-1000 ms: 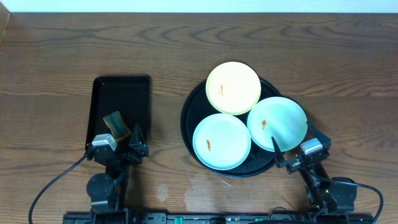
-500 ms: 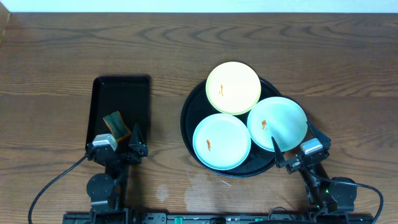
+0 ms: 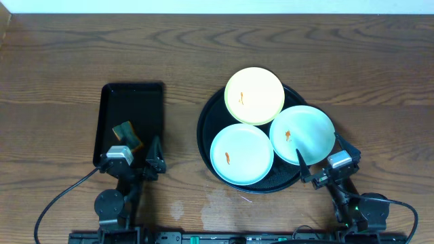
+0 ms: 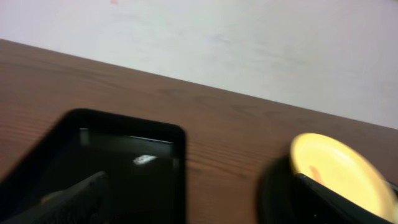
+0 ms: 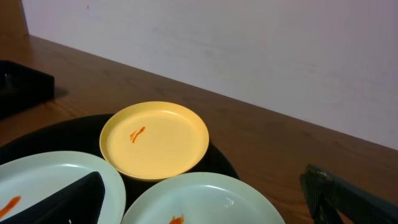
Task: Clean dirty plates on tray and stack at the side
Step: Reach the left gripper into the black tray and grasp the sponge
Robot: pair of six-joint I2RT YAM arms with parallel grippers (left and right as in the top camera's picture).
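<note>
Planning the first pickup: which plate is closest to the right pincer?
The mint plate on the tray's right side: seen from overhead, the right pincer overlaps its rim. The other mint plate and yellow plate lie farther off.

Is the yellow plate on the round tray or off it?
On it: the yellow plate rests on the black tray's far side, its orange smear showing.

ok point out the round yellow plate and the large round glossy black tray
round yellow plate (image 3: 254, 95): overhead view, middle of its face
large round glossy black tray (image 3: 203, 132): overhead view, bare left rim
</note>
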